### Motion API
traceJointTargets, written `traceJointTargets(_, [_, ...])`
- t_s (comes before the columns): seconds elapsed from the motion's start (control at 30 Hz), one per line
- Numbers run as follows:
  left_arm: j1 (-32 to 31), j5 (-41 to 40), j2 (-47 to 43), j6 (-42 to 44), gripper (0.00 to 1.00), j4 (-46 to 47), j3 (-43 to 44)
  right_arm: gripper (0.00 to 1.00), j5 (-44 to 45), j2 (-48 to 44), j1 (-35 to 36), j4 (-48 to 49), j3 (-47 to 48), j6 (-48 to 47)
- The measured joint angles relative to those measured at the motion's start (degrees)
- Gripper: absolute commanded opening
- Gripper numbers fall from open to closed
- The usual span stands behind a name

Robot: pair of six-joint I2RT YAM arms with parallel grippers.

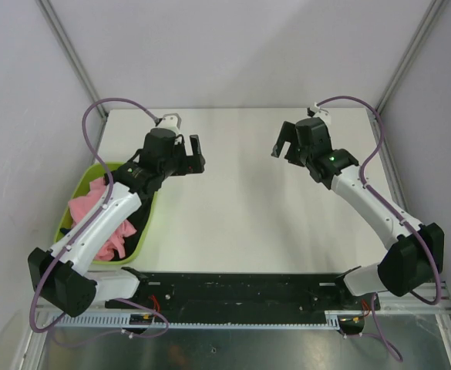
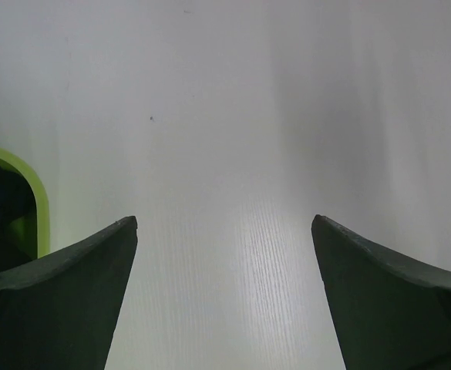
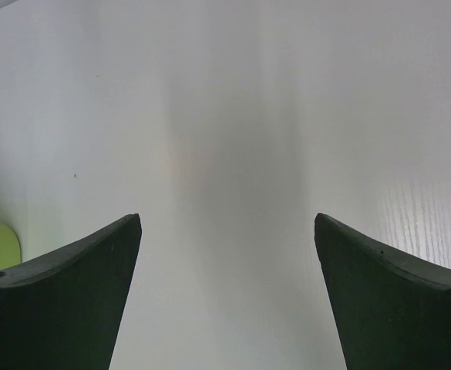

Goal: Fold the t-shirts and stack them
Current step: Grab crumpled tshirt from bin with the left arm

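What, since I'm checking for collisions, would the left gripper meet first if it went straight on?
Probably the table: the open left gripper points at it, with the tub off to one side. Depth is unclear.

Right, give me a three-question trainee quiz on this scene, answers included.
1. Where is the pink t-shirt?
2. True or false: the left fingers are shut on cloth.
3. Which arm passes over the green tub? A) left arm B) right arm C) neither

Key:
1. Crumpled in the green tub, not folded.
2. False: they stand open over the bare table, as do the right fingers.
3. A
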Motion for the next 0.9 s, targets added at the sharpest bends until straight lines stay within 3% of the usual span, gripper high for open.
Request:
traceJointTargets(0.4, [1.2,-5.6,0.0,-0.2,0.99,-0.6,0.0,0.99,-0.1,0.7,0.3,0.0,0.0,0.0])
traceJointTargets(0.63, [7.2,-13.0,0.7,-3.2,0.95,-1.5,0.2,0.99,-0.7,2.2,0.6,0.0,0.0,-0.2])
traceJointTargets(0.9, [15.8,-20.8,7.6,-6.7,0.88,-2.2,0.3,0.99,-2.4,4.6,1.5,0.0,0.0,-0.2])
